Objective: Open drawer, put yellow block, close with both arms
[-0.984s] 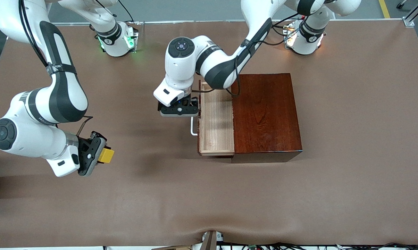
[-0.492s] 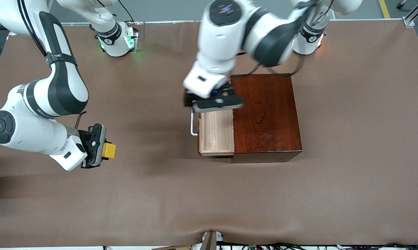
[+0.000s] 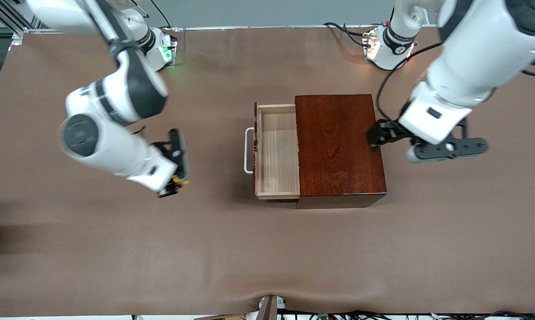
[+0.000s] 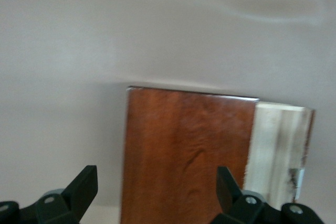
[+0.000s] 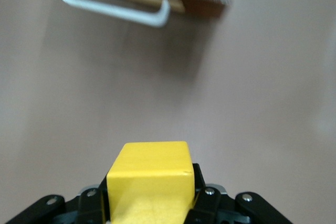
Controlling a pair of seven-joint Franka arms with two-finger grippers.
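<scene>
One dark wooden box (image 3: 341,144) sits mid-table, its single drawer (image 3: 276,151) pulled out toward the right arm's end, showing only bare pale wood inside. One yellow block (image 5: 149,179) is clenched in the right gripper (image 3: 175,180), up over bare table (image 3: 205,249) near the white handle (image 3: 248,151). The left gripper (image 3: 427,144), fingers spread and holding nothing, hovers over the box's edge at the left arm's end.

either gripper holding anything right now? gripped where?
Right gripper is shut on the yellow block, clamped across its two side faces. Left gripper is open and holds nothing.
</scene>
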